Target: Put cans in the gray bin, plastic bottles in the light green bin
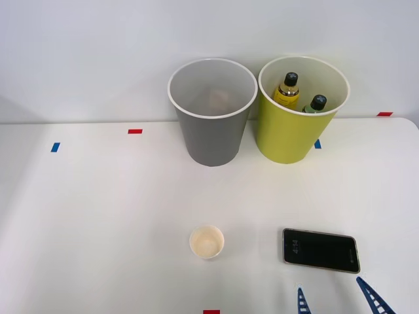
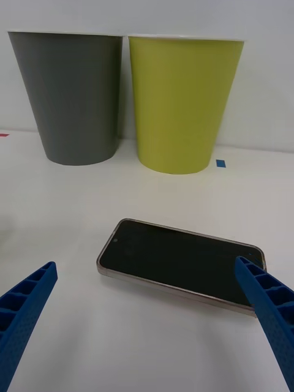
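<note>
Paper cup, phone, white table

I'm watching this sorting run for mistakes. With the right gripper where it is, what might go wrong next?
1. The open right gripper sits just in front of the phone, neither can nor bottle; closing or advancing could grab or shove it.
2. The paper cup could be mistaken for a can and dropped in the gray bin.
3. Both bottles, yellow and green, already sit in the light green bin, so further picks are likely wrong.
</note>
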`<state>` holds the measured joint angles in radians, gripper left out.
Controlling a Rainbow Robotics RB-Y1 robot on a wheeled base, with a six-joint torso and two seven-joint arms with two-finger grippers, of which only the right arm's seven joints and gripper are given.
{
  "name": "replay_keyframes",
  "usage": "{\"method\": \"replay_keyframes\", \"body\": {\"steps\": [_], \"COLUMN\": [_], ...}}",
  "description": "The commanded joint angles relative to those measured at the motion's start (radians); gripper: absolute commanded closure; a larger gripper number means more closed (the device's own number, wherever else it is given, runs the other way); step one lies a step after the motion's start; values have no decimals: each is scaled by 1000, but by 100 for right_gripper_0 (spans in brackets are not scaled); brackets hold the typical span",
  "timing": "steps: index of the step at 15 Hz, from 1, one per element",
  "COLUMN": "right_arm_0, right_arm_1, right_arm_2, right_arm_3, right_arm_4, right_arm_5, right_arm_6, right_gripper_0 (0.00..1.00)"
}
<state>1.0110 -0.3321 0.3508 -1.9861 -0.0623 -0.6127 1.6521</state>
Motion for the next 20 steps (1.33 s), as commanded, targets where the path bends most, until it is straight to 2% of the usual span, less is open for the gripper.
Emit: {"method": "replay_keyframes", "body": {"steps": [1, 20], "right_arm_0": [9, 26], "right_arm_1": [1, 2], "right_arm_2": [11, 11], "right_arm_3": [12, 12], "right_arm_4": [4, 9], "right_arm_5": [-25, -32], "right_arm_6": [12, 17], "right_gripper_0": [0, 0]}}
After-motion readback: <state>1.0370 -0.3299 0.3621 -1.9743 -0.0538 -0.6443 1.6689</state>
